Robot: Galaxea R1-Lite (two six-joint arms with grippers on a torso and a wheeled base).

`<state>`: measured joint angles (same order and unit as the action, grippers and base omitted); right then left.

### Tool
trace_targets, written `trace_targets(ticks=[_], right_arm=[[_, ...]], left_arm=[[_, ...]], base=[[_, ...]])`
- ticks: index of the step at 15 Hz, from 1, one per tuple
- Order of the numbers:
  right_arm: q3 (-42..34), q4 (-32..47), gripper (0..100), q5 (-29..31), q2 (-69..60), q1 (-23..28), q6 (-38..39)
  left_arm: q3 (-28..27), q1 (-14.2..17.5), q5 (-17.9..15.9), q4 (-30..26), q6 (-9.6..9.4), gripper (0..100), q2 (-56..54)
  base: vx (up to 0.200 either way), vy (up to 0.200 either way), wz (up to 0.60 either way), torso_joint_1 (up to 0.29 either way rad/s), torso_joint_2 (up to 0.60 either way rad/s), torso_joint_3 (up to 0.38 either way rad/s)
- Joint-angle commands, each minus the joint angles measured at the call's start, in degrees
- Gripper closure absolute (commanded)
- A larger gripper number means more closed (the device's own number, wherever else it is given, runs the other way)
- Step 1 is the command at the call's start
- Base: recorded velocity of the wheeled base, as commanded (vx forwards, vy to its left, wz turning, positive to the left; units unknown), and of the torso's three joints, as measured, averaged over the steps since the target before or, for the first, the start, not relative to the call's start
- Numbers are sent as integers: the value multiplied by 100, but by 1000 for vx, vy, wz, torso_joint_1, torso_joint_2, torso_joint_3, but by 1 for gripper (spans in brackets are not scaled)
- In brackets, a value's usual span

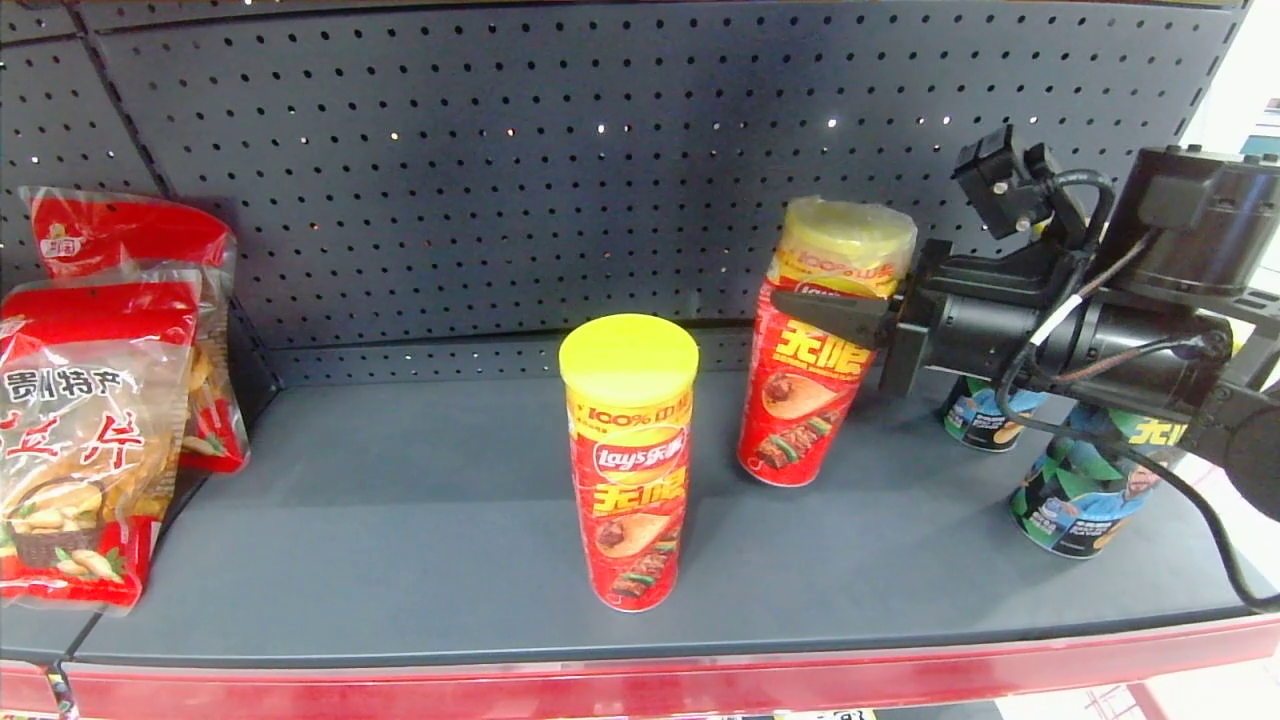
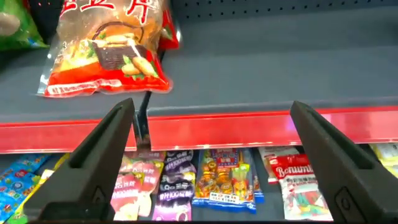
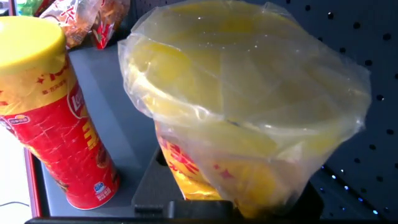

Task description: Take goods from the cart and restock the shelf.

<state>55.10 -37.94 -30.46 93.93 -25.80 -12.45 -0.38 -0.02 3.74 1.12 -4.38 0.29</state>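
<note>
shelf [image 1: 400, 520]: dark deck with a red front lip. Plenty of bare room on the side of the right gripper [image 1: 835, 300] toward the bags, so it's only partly stocked imo.
snack bags [image 1: 90, 430]: clear-and-red bags, well apart from the right gripper at the far end of the deck. They sit above and just beyond the left gripper.
held chip can [image 1: 810, 360]: red tube with a yellow lid under plastic wrap, clamped between the right gripper's fingers near its top. It's tilted, and its base is at the deck or just over it, can't tell which.
standing chip can [image 1: 628, 460]: same red kind, upright, near the held one and closer to the lip. That one's done.
green cans [image 1: 1075, 500]: two, tucked under the right arm behind the gripper.
left gripper [image 2: 211, 162]: jaws spread wide, nothing in them, just below the red lip.
progress: I'd say one can is placed and the second is waiting to be straightened and let go. What's left in the cart, no idea.
</note>
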Motion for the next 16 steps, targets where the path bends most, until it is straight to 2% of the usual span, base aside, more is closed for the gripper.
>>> trace_targets(ticks=[1, 2, 4, 6, 7, 10, 11, 13, 14, 15, 16], right_arm=[[9, -3, 100, -3, -6, 4, -3], [-8, -3, 100, -3, -6, 4, -3], [-8, -3, 100, -3, 11, 4, -3], [1, -12, 100, -3, 20, -4, -3], [9, -12, 100, -3, 29, -4, -3], [18, -12, 100, 5, 38, 4, -3], [18, -12, 100, 5, 29, 4, -3], [9, -12, 100, -3, 29, 22, -3], [9, -12, 100, 5, 29, 13, -3], [9, -12, 100, -3, 29, 13, -3], [9, -12, 100, -3, 29, 13, -3]], left_arm=[[-50, -6, -84, -103, 7, 0, 6], [-76, -6, -357, -130, -28, 0, -3], [-68, -6, -453, -130, -81, 0, -3], [-85, -6, -181, -165, 69, 0, 6], [-76, -6, 153, -156, 341, 0, -3], [-24, -6, 259, 37, 429, 0, -3], [-6, -6, 144, 116, 332, 0, -3], [-6, -6, -620, 178, -37, 0, -3], [3, -6, -1077, 152, -98, 0, -3], [3, -6, -1236, 37, -98, 0, -3], [3, -6, -1227, 37, -98, 0, -3]], base=[[0, 0, 0, 0, 0, 0], [0, 0, 0, 0, 0, 0], [0, 0, 0, 0, 0, 0], [0, 0, 0, 0, 0, 0], [0, 0, 0, 0, 0, 0], [0, 0, 0, 0, 0, 0], [0, 0, 0, 0, 0, 0], [0, 0, 0, 0, 0, 0], [0, 0, 0, 0, 0, 0], [0, 0, 0, 0, 0, 0], [0, 0, 0, 0, 0, 0]])
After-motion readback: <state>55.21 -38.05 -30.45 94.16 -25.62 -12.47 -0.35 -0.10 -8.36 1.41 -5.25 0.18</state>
